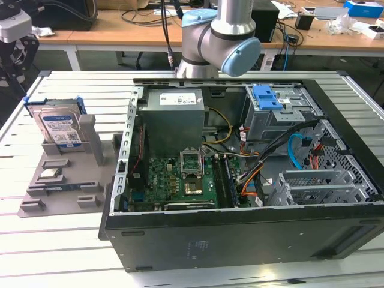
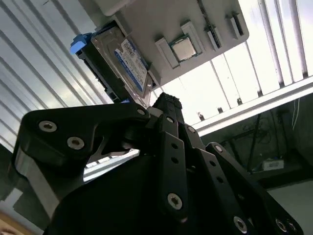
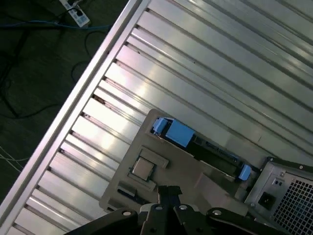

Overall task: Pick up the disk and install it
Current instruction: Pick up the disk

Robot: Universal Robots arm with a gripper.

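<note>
black gripper (image 3: 169,192) near the rectangular silver metal disk (image 1: 60,129), ungrasped.
it stands upright at the grey holder's (image 1: 66,195) corner; fingers together, so grasping calls for parting them.

Exterior view: off-arm cam, raised, looks down at an angle over the worktop (image 1: 66,264) w/ the open PC case (image 1: 240,240) mid-frame and the arm (image 1: 222,36) at the far side; mid range. Second wrist view: v. close behind the pincer (image 2: 165,100), sighting along it to the grey tray (image 2: 161,19); first wrist view: steep look down on the worktop past the pincer tip. All 3 share the grey tray & disk (image 1: 60,129).
</note>
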